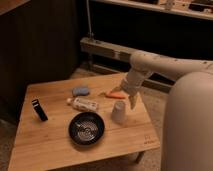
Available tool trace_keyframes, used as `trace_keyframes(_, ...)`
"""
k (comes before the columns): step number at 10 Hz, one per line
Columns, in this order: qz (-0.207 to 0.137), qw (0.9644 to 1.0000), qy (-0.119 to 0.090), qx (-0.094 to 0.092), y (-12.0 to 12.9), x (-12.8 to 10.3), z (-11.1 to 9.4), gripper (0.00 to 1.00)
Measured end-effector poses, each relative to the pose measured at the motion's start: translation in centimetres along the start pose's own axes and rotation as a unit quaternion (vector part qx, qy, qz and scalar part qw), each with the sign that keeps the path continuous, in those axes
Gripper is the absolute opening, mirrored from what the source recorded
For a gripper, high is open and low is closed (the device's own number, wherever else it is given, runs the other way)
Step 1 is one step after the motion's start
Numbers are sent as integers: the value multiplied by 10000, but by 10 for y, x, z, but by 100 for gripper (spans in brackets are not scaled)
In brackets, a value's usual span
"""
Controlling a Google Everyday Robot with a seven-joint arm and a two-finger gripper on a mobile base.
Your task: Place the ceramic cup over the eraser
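The ceramic cup point(119, 111) is a small white handleless cup standing upside down on the wooden table point(45, 147), right of centre. The eraser point(39, 110), a slim black bar, lies near the table's left edge, far from the cup. My gripper point(131, 99) hangs just above and to the right of the cup, pointing down, open with nothing in it. The white arm reaches in from the right.
A black bowl point(86, 128) sits at the front middle. Behind it lie a white labelled tube point(85, 104), a blue-grey lump point(80, 91) and an orange object point(115, 94) beside the gripper. Dark shelving stands behind the table.
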State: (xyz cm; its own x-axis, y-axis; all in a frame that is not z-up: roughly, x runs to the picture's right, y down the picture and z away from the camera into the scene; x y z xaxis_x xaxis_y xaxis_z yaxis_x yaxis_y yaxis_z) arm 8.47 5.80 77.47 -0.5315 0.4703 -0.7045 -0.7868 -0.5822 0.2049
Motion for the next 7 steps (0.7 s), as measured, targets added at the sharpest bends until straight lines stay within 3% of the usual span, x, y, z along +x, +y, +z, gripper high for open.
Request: trace_keyframes(7,-172,9998,91,26,-6,-15,50,80)
